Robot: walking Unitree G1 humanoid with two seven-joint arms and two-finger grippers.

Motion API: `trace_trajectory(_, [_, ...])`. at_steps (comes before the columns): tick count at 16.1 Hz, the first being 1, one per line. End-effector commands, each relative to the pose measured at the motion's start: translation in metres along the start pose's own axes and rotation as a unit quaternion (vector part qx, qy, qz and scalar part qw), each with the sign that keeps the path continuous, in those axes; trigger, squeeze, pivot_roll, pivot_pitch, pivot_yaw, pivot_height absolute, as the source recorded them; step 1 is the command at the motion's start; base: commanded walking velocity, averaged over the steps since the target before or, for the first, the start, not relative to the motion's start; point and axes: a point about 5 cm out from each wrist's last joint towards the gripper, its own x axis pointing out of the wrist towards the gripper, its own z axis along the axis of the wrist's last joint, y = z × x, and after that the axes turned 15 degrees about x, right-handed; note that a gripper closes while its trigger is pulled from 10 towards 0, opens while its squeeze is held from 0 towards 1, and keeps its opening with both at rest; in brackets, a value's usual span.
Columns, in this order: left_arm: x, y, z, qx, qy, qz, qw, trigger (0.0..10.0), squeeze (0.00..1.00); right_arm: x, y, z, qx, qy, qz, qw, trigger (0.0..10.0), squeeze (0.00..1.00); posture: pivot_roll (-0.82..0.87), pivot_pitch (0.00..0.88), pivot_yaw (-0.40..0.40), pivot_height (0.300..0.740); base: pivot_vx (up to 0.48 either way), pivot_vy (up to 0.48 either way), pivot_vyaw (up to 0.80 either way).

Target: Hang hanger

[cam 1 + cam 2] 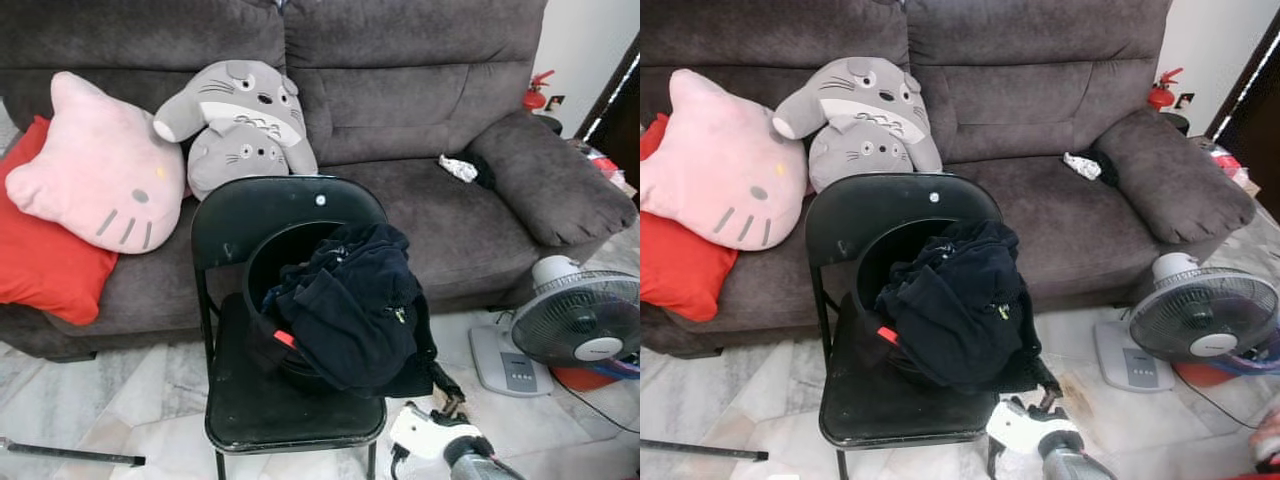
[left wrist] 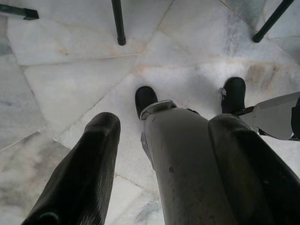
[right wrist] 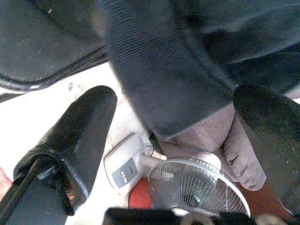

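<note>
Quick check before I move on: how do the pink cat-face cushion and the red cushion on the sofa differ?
The pink cat-face cushion is shaped like a head with ears and has a stitched face; the red cushion is plain and square-edged. The pink one leans in front, overlapping the red one, which sits behind and lower. Both rest at the left end of the dark grey fabric sofa.

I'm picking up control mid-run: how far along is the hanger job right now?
Nothing looks done: the dark clothes are heaped in the black basket on the folding chair, a red piece poking out of the heap. In hand: the right gripper, open and holding nothing, is up by the heap's hanging edge. The left gripper hangs idle over the floor. Grasping and hanging are left.
</note>
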Motion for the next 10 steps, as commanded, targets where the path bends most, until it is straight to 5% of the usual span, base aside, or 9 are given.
trace_trajectory(1, [-0.001, -0.003, -0.008, -0.005, 0.018, -0.005, 1.000, 10.0, 0.00, -0.002, 0.006, -0.006, -0.011, 0.013, 0.009, 1.000, 10.0, 0.00, -0.06, 0.146, -0.049, 0.740, 0.000, 0.000, 0.00])
trace_trajectory(10, [-0.002, -0.001, -0.009, -0.005, 0.017, 0.001, 1.000, 10.0, 0.00, 0.006, 0.012, 0.005, -0.076, -0.023, 0.003, 0.997, 10.0, 0.00, -0.04, 0.174, -0.030, 0.740, 0.000, 0.000, 0.00])
